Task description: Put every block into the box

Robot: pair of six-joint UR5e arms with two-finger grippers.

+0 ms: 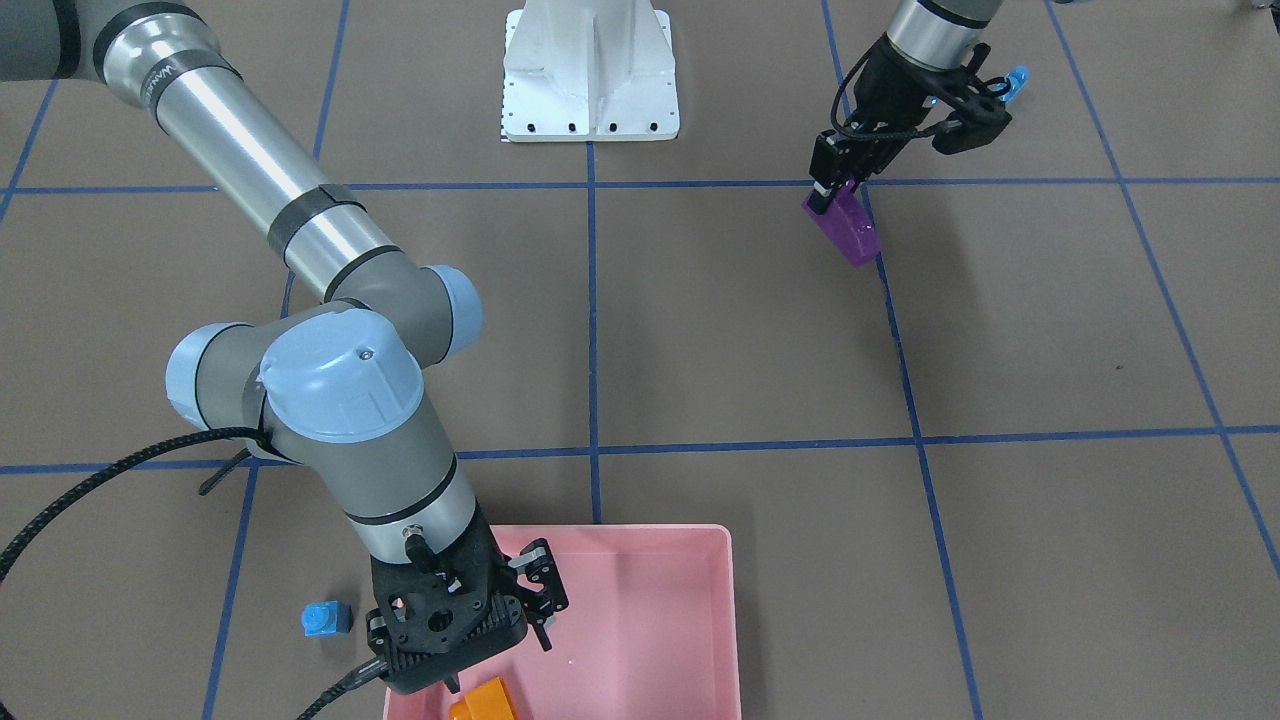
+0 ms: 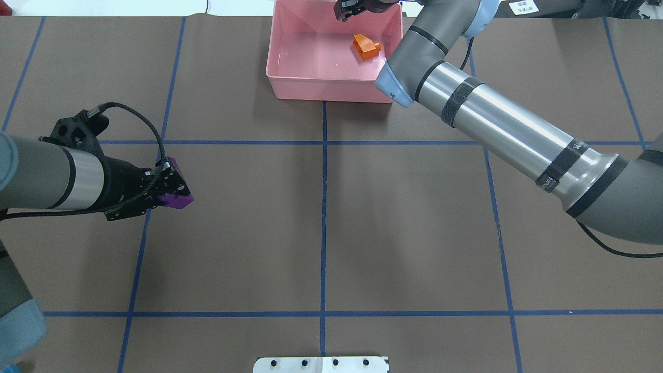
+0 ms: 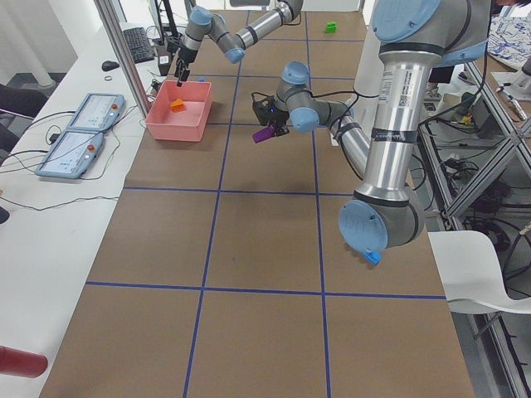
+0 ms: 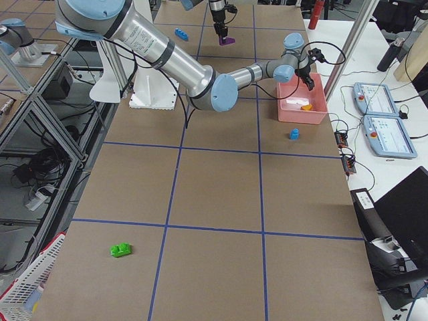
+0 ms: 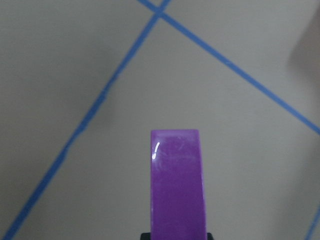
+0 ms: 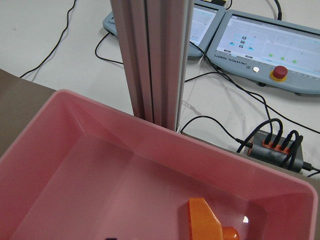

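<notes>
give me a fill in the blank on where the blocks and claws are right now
1. The orange block lies ____ the pink box.
2. The left claw is ____ on the purple block.
3. The small light-blue block sits ____ the box.
4. The right claw is ____, holding nothing.
Missing: inside; shut; outside; open

One purple brick in left pincer, orange brick in pink box

orange block: cut by bottom edge | green block: perhaps two-stud, too small
</notes>
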